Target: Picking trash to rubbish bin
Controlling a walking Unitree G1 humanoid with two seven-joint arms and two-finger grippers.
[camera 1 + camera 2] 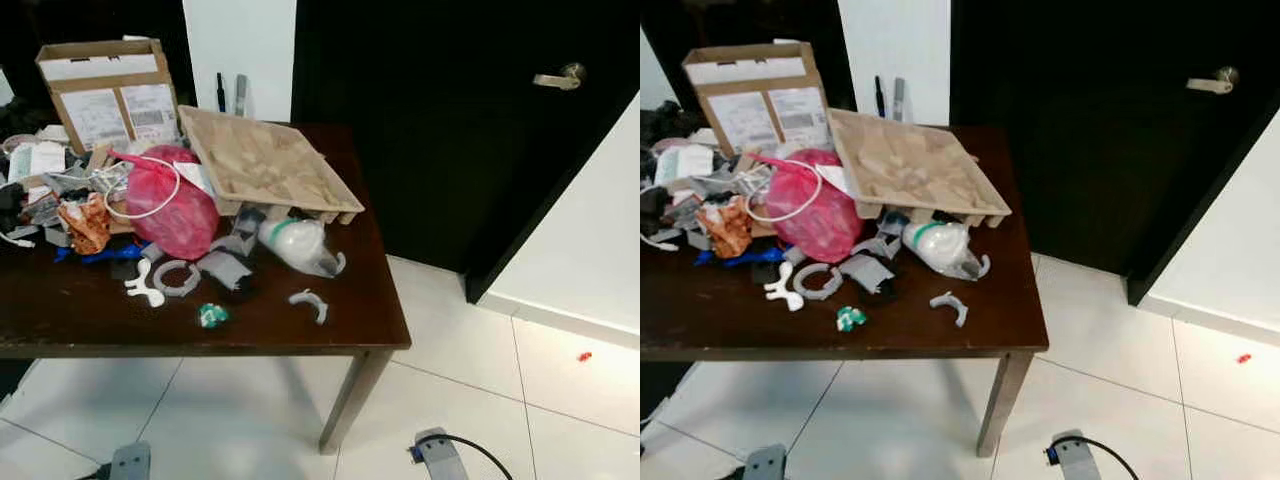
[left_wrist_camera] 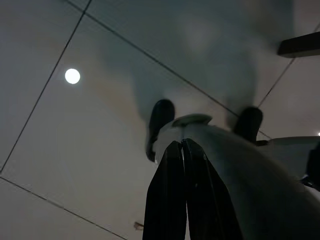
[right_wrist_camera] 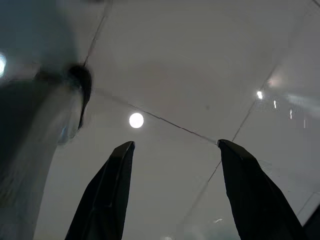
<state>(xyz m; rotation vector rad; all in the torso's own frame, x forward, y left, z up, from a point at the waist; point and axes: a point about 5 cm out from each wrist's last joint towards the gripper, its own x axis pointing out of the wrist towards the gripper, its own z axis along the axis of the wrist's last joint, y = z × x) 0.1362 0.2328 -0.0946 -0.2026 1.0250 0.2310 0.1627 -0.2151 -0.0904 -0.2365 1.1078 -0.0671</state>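
Hanging low beside the robot, both arms are pointing down at the tiled floor (image 1: 470,350): the left gripper (image 2: 181,165) is pressed closed on nothing, the right gripper (image 3: 175,165) is spread wide. Trash is lying ahead on the dark wooden table (image 1: 60,310); the crumpled white plastic bag (image 1: 297,245) is sitting behind the grey curved piece, long axis running across the table.

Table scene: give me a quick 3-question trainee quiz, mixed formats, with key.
1. True or false: the red plastic bag lies on the floor.
2. The right gripper has its fingers: A) open B) shut on trash.
3. What leans on the clutter at the table's back right part?

Key: 1 false, it lies on the table. 2 A. 3 the cardboard tray.
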